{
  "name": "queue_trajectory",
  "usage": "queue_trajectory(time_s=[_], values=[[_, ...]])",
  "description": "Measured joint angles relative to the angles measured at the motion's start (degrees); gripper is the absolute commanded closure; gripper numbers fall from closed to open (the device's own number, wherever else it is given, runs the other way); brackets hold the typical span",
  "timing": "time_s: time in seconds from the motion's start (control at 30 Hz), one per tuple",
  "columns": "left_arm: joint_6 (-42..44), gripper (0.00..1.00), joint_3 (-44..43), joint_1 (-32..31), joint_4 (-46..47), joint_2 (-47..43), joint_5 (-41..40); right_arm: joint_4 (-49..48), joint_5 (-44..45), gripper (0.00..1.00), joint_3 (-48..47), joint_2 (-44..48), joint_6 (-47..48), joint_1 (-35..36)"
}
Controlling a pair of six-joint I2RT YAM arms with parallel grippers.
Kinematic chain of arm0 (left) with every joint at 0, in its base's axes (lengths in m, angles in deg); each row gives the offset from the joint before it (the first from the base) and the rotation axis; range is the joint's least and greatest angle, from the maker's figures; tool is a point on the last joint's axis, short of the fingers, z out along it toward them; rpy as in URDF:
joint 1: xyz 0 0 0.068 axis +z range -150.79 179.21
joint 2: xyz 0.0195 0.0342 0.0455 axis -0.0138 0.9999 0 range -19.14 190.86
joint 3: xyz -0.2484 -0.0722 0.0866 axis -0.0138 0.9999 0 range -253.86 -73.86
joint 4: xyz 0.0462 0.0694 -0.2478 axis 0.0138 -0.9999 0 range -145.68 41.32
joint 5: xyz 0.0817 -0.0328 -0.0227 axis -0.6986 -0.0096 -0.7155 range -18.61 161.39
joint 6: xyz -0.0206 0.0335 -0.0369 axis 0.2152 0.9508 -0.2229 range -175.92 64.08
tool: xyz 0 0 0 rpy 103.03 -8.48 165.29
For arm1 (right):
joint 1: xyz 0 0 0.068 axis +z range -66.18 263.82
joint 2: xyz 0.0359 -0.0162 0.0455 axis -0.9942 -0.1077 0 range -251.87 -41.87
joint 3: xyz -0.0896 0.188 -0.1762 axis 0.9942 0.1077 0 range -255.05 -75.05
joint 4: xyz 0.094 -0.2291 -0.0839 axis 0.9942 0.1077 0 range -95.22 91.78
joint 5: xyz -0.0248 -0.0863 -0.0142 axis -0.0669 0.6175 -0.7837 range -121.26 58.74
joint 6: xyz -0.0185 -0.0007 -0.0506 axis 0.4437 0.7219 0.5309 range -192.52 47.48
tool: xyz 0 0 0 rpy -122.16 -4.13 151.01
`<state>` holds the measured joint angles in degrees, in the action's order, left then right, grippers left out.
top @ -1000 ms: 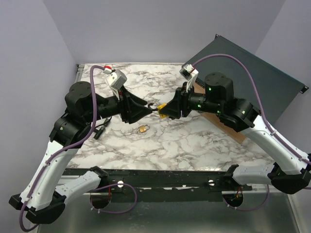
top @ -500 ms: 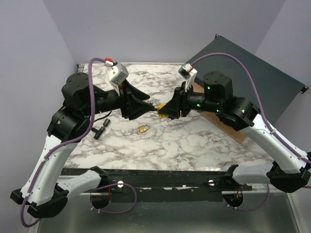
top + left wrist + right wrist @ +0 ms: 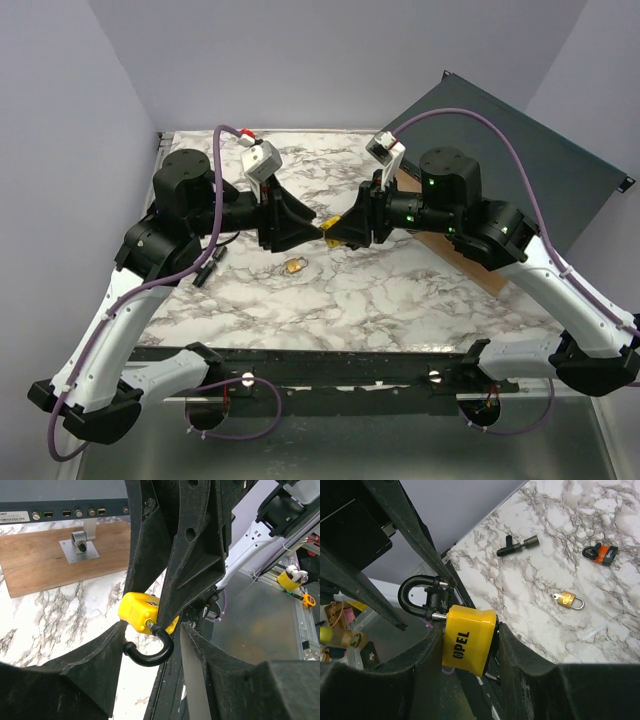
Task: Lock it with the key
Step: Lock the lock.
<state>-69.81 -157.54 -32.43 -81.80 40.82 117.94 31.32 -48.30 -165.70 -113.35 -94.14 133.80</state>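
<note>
Right gripper point(image 3: 470, 630): clamped on yellow padlock point(image 3: 140, 611) body;
Left gripper point(image 3: 154, 630): jaws apart, flanking black shackle point(image 3: 150, 656); contact unclear;
Brass padlock point(image 3: 296, 264): on marble table point(image 3: 400, 290), near side of both

left pincer point(image 3: 317, 228) crowds padlock point(image 3: 333, 222) (close), table point(image 3: 400, 300) open

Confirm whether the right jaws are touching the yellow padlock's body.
Touching. The right wrist view shows the yellow padlock pressed between the right jaws, with no gap on either side.
</note>
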Motion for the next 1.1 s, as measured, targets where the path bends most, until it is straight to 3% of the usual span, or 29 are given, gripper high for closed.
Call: queue_trajectory(time_s=[0.37,0.57,1.1], values=[[0.39,0.66,2.51,-0.37,-0.7,-2.4,0.02,0.15,1.81,0.99,-1.92,-0.66,-1.01,0.33],[-0.09,0.77,2.62,-0.37,-1.38,-3.02,-1.22,0.13,1.86,0.99,-2.08,-1.01,-1.7,0.35],[-3.67,0.78,1.16,-1.03,-3.15,-2.8,-10.27,1.42,6.75,0.99,-2.08,-2.16,-2.01,0.33]])
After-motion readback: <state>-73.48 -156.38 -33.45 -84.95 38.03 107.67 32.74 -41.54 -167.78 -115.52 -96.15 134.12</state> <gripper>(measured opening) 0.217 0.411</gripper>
